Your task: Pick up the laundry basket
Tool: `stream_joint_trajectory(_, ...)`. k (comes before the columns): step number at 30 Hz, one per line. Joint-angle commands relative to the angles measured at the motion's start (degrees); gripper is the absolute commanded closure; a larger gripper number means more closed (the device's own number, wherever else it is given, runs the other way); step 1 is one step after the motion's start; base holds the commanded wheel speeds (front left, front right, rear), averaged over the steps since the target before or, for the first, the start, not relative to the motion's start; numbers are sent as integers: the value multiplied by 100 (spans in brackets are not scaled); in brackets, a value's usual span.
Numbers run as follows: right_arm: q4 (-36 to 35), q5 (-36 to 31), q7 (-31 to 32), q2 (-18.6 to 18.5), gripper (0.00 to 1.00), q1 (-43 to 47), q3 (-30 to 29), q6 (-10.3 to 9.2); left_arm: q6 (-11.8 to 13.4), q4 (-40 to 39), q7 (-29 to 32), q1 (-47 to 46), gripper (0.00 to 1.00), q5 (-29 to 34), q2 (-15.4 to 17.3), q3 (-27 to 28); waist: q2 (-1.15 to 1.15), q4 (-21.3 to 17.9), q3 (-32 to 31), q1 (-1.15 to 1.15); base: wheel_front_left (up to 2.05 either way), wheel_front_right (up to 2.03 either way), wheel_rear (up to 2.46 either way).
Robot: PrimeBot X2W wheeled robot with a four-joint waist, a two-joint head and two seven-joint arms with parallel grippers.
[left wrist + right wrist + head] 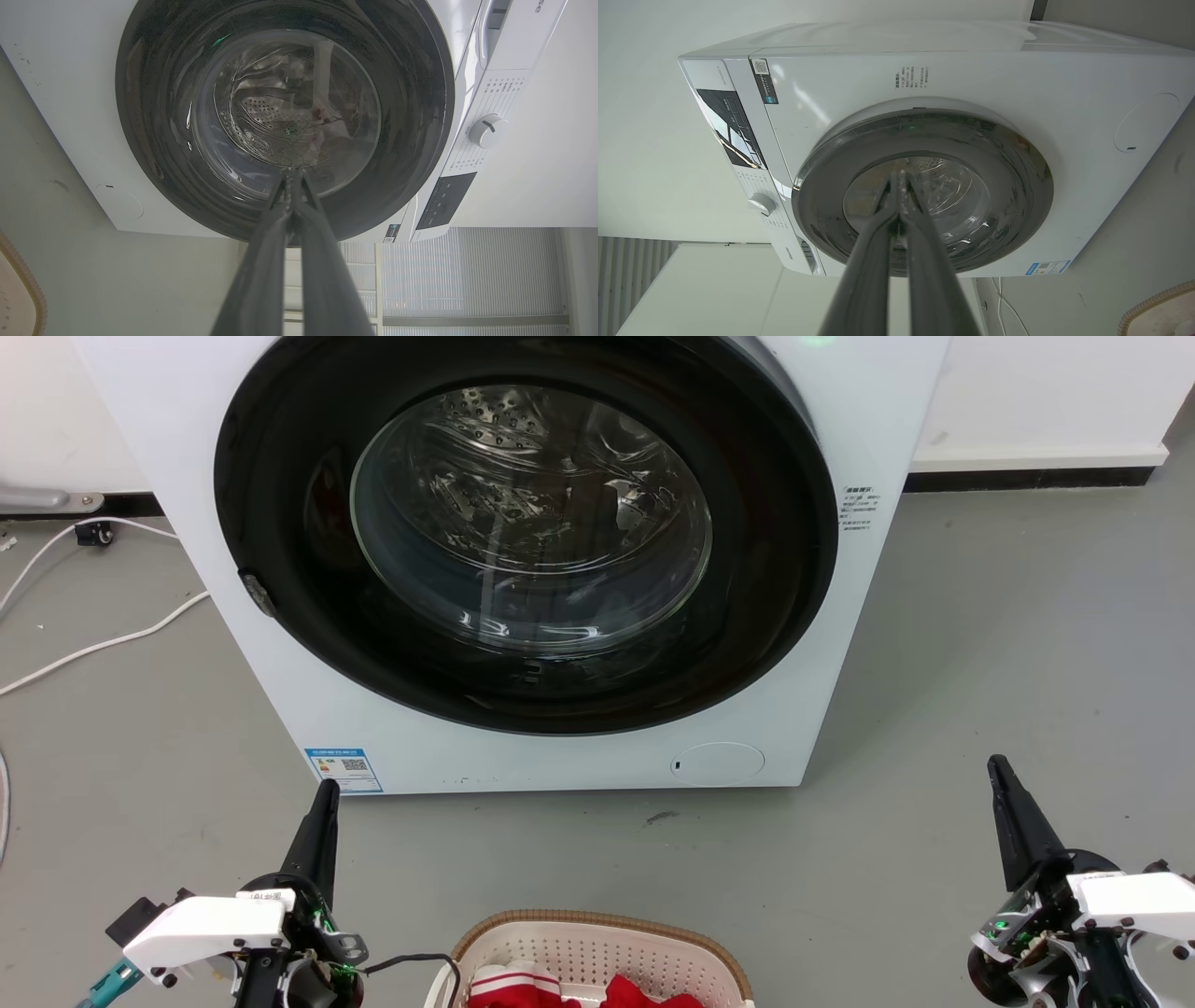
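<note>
Two grippers rise ahead of us, each with its dark fingers pressed together and nothing held between them. On our left gripper (328, 791) the fingertips meet in the left wrist view. Our right gripper (997, 767) shows the same closed pinch in its own wrist view. Both hang above the grey floor (1008, 644), apart from everything else.

The laundry basket (597, 919) sits on the floor between our two grippers, behind their fingertips and nearer to our body. It lies to the right of the left gripper, near that wrist, and well apart to the left of the right gripper. We see its brown woven-look rim and cream perforated wall, with red cloth (644, 994) lying inside. In each wrist view a curve of the rim shows at a lower corner, off to one side of the fingers.

Ahead of both fingertips stands the white washing machine (887, 420), its round dark door (280, 476) shut. The left gripper's tip points toward the machine's lower left corner, just beside a blue label (344, 770). The right gripper's tip sits out beyond the machine's right side. Beyond the left gripper, on its outer side, white cables (103, 644) run over the floor.
</note>
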Motion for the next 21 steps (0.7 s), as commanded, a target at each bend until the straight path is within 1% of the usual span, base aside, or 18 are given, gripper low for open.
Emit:
stream_joint_trajectory(1,4,-23,24,20,100,-67,-8,0,-18,5,26,-62,100,17,-7,19,0,0,0,0,0,0,0)
stream_joint_trajectory(21,5,-42,32,33,100,-69,-25,0,-18,5,22,-62,100,24,-12,29,0,0,0,0,0,0,0)
